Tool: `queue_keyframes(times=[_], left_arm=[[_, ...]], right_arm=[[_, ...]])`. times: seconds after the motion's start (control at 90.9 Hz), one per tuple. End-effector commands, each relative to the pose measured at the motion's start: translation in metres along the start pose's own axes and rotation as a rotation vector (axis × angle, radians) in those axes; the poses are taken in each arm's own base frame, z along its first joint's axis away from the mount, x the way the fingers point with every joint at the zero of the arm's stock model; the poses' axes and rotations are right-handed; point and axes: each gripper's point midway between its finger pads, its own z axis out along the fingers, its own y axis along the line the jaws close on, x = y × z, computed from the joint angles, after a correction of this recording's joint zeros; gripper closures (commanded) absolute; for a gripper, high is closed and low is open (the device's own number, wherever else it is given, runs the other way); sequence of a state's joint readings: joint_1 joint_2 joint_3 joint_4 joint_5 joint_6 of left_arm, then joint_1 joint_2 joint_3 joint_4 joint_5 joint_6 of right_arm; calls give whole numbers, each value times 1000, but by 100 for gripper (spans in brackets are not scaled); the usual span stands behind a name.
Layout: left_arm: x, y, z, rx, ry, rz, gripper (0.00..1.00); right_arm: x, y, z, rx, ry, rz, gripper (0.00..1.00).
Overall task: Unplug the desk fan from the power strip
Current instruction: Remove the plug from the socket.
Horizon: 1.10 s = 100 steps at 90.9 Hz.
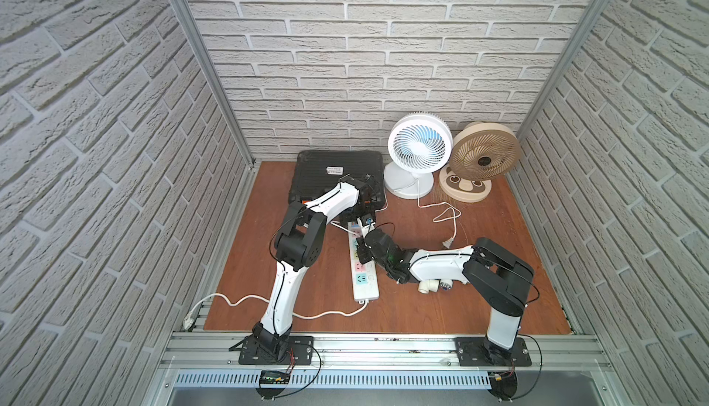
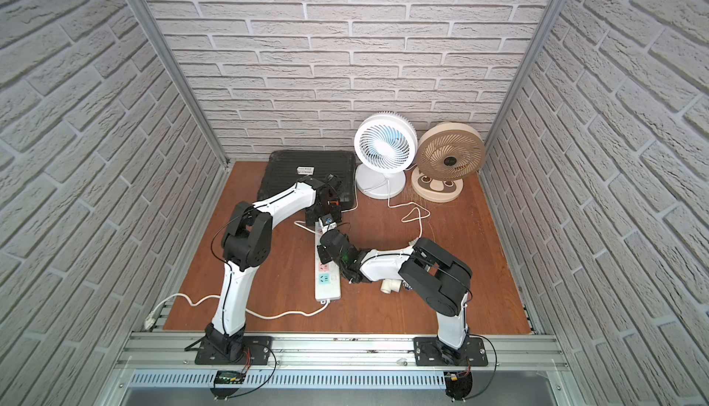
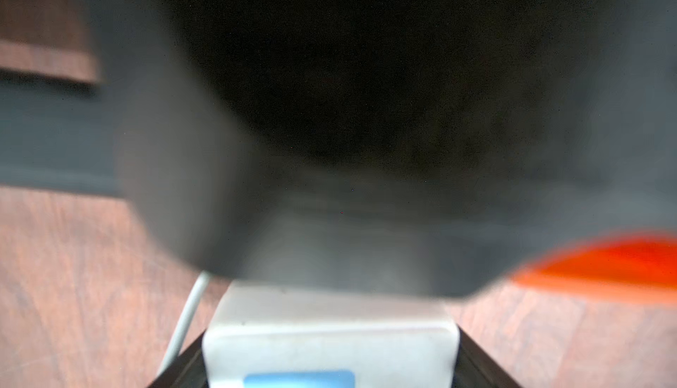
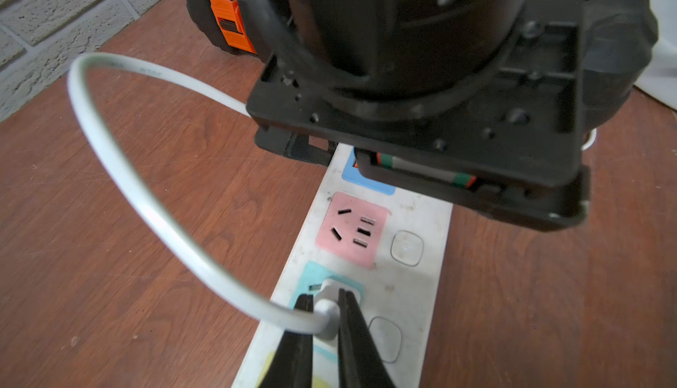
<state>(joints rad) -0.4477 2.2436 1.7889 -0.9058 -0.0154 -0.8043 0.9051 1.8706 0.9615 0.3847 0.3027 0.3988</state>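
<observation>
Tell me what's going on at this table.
The right pincer is shut on a white plug seated in the teal socket of the strip; the plug is not pulled out yet. The left pincer sits over the strip's far end by the blue socket, seemingly bracing it, though its grip is unclear. The white fan stands by the back wall.

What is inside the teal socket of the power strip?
The teal socket holds a white plug, pinched by the right gripper. Its pins cannot be seen: the plug body covers them and most slots.
</observation>
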Motion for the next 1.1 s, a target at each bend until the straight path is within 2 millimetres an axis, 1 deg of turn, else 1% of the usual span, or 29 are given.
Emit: queue_keyframes(times=[0.0, 0.154, 0.374, 0.594, 0.77, 0.935, 1.089], left_arm=[[102, 26, 53, -56, 476, -91, 100], [102, 27, 53, -58, 477, -97, 100], [102, 27, 52, -57, 477, -97, 100], [102, 27, 51, -57, 470, -90, 100], [101, 27, 50, -54, 462, -88, 100], [101, 27, 49, -55, 455, -84, 100], [100, 27, 48, -56, 447, -79, 100]], right_arm=[[9, 23, 2, -80, 17, -45, 97], [8, 34, 4, -86, 8, -94, 97], [7, 41, 6, -27, 11, -184, 97], [7, 41, 3, -30, 2, -166, 97], [3, 32, -5, -27, -17, -97, 97], [1, 21, -10, -71, -20, 23, 97], [0, 14, -11, -115, -12, 127, 97]])
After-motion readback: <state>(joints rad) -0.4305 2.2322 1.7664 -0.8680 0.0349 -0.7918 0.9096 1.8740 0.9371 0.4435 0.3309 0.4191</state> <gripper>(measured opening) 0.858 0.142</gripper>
